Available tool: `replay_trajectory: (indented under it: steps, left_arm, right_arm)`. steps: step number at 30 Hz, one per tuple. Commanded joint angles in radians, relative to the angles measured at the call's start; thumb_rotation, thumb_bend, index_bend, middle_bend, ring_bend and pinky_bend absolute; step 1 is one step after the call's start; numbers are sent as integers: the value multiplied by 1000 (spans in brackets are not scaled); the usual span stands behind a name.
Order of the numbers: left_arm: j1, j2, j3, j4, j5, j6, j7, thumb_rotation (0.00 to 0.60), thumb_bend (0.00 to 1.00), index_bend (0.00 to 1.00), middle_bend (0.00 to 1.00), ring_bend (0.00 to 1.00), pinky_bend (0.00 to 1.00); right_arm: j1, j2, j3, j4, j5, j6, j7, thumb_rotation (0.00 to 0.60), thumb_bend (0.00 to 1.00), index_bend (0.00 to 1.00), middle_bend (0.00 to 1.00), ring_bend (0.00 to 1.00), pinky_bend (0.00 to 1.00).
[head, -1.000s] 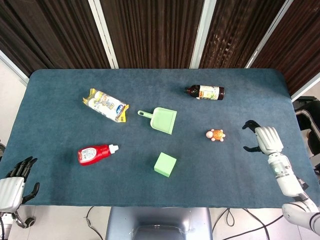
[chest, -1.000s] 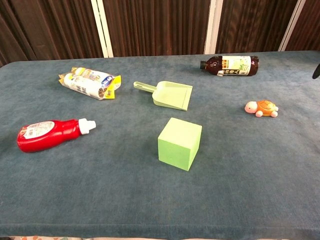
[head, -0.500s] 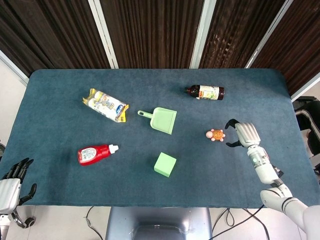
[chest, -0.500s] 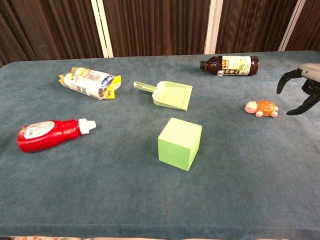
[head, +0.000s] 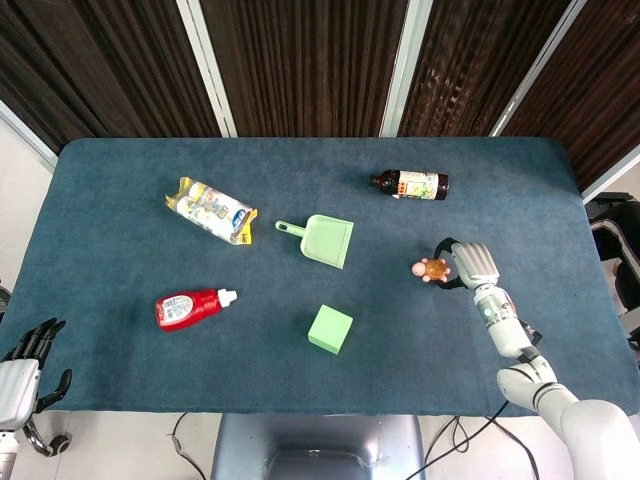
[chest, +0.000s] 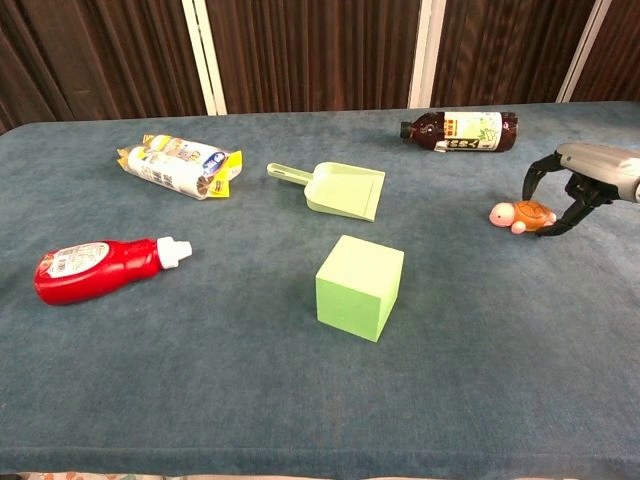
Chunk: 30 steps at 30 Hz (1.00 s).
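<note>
The right hand (head: 468, 266) reaches in from the table's right side, fingers closing around the small orange-shelled toy turtle (chest: 522, 216) to take hold of it. The turtle sits on the blue cloth-covered table (head: 120, 240), right of centre. One dark brown bottle (head: 411, 185) lies beyond, one pale green plastic dustpan (head: 322, 240) and one green foam cube (chest: 359, 287) to the left. Further left lie one yellow-white wrapped packet (head: 210, 209) and one red squeeze bottle (head: 193, 307). The left hand (head: 24, 372) hangs off the near-left edge, empty, fingers apart.
</note>
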Motion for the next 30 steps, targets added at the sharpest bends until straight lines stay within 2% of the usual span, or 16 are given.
replay_trajectory:
  steps: [1, 4, 5, 6, 9, 12, 16, 22, 24, 26, 28, 30]
  left_arm:
    - [2, 0, 2, 4, 1, 0, -4, 600, 409, 119, 87, 119, 342]
    - [3, -3, 2, 5, 2, 1, -4, 600, 410, 118, 87, 119, 342]
    - [3, -3, 2, 5, 2, 2, -5, 600, 409, 118, 87, 119, 342]
    - [4, -2, 2, 5, 2, 2, -5, 600, 409, 118, 87, 119, 342]
    - [4, -3, 2, 6, 3, 2, -5, 600, 410, 119, 87, 119, 342]
    - [3, -3, 1, 5, 2, 0, -3, 600, 411, 118, 87, 119, 342]
    - [4, -4, 2, 5, 3, 0, -2, 600, 410, 119, 87, 119, 342]
    - [3, -4, 2, 2, 5, 0, 3, 600, 411, 119, 87, 119, 342]
    - [4, -4, 2, 2, 4, 0, 4, 600, 411, 119, 87, 119, 342]
    - [4, -4, 1, 3, 3, 0, 4, 600, 410, 118, 87, 119, 342]
    - [4, -4, 1, 3, 2, -1, 2, 600, 410, 119, 87, 119, 342]
    - [5, -4, 2, 5, 2, -1, 1, 600, 410, 119, 87, 119, 342]
  right_arm:
    - [4, -19, -8, 27, -8, 12, 22, 600, 444, 624, 484, 1000, 991]
    - [0, -29, -12, 50, -16, 40, 42, 600, 636, 683, 539, 1000, 999]
    - [-1, -32, -14, 57, -18, 46, 47, 600, 671, 695, 548, 1000, 999]
    - [-2, -35, -15, 64, -19, 49, 53, 600, 755, 723, 572, 1000, 1000]
    - [-4, -38, -20, 81, -23, 56, 74, 600, 905, 786, 614, 1000, 1000]
    - [-6, -35, -24, 83, -25, 58, 92, 600, 978, 826, 621, 1000, 1000]
    - [-10, -28, -27, 80, -27, 68, 98, 600, 1000, 831, 629, 1000, 1000]
    - [-14, -23, -29, 78, -29, 86, 94, 600, 1000, 830, 634, 1000, 1000]
    - [-16, -21, -33, 80, -30, 83, 94, 600, 951, 799, 631, 1000, 1000]
    - [-18, -16, -38, 74, -33, 80, 108, 600, 793, 672, 580, 998, 996]
    - [-21, -12, -43, 76, -39, 87, 126, 600, 596, 509, 452, 970, 964]
    - [-23, -18, -45, 92, -44, 105, 131, 600, 448, 391, 349, 932, 926]
